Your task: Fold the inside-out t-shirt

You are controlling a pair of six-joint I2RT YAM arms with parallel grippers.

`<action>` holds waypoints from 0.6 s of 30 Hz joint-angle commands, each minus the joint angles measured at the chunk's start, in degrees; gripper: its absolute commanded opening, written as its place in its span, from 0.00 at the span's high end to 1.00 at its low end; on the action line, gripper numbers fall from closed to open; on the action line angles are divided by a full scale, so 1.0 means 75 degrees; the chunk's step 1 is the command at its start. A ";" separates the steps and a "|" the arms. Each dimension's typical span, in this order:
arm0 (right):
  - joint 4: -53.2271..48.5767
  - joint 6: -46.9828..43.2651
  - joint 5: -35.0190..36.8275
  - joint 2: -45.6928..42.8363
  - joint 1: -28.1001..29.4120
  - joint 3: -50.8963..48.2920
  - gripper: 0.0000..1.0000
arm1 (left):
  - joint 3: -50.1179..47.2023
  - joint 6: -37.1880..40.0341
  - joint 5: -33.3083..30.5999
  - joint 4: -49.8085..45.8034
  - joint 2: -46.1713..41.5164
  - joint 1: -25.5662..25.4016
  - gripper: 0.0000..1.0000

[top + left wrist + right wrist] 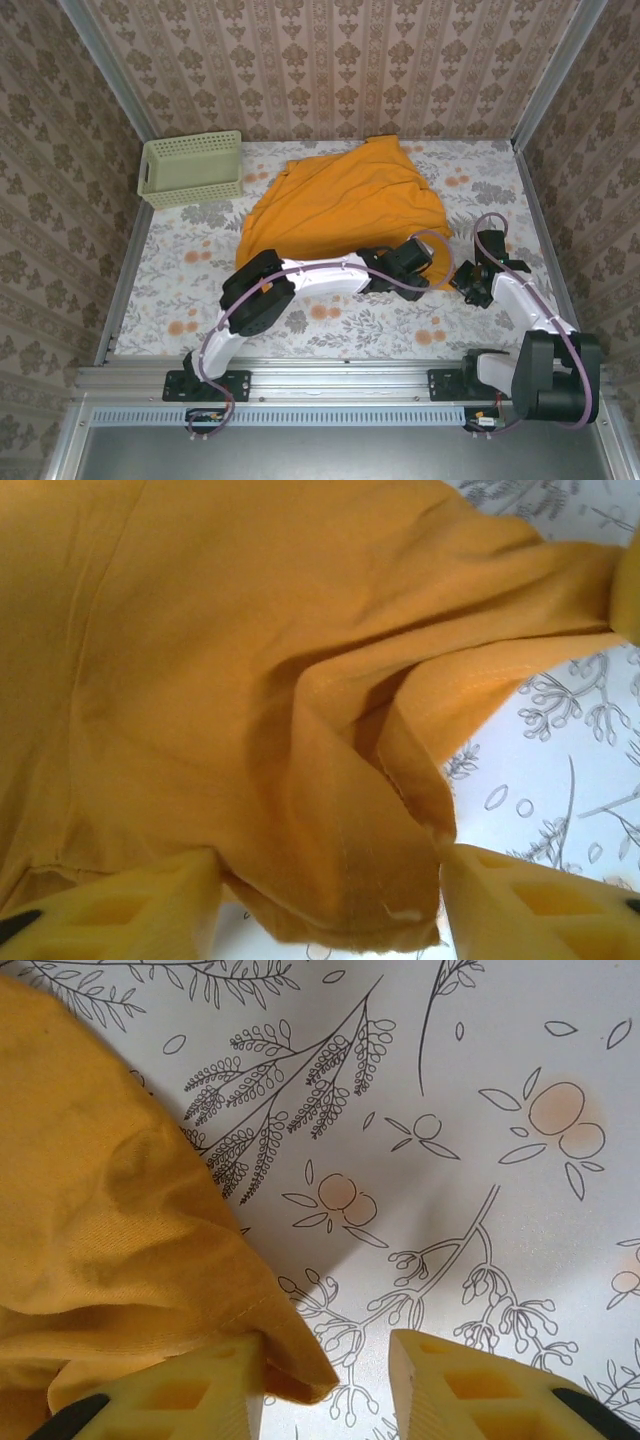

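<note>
table: flat, white floral-print cloth [200, 290] | shirt: soft orange-yellow cotton t-shirt [340, 205] bunched mid-table toward the back | basket: pale green plastic lattice basket [190, 170] in the far-left corner | left gripper [330, 895]: jaws apart around a hem fold | right gripper [328, 1380]: released, shirt corner against one finger

My gripper [325, 1390] hangs, fingers apart, above the flowered table [480, 1160]. The shirt [100, 1210] lies leftward, its hemmed corner against one finger [190, 1390], poking into the gap.
</note>
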 commanded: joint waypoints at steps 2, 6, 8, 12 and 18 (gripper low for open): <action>0.0180 -0.0170 0.0042 0.0242 -0.0192 0.0195 0.68 | 0.0171 -0.0060 -0.0121 -0.0469 0.0073 0.0029 0.58; 0.0187 -0.0193 -0.0081 0.0516 -0.0439 0.0166 0.79 | -0.0304 -0.0025 -0.0061 -0.0281 -0.0305 -0.0112 0.76; 0.0187 -0.0200 -0.0101 0.0546 -0.0509 0.0157 0.83 | -0.0613 -0.0014 -0.0039 -0.0134 -0.0569 -0.0252 0.82; 0.0185 -0.0204 -0.0055 0.0404 -0.0626 0.0183 0.89 | -0.1108 0.0121 0.0079 0.0053 -0.1018 -0.0523 0.89; -0.0224 -0.0230 -0.0133 -0.0269 -0.0785 0.0083 0.92 | -0.2036 0.0225 0.0621 0.0587 -0.1639 -0.0741 0.66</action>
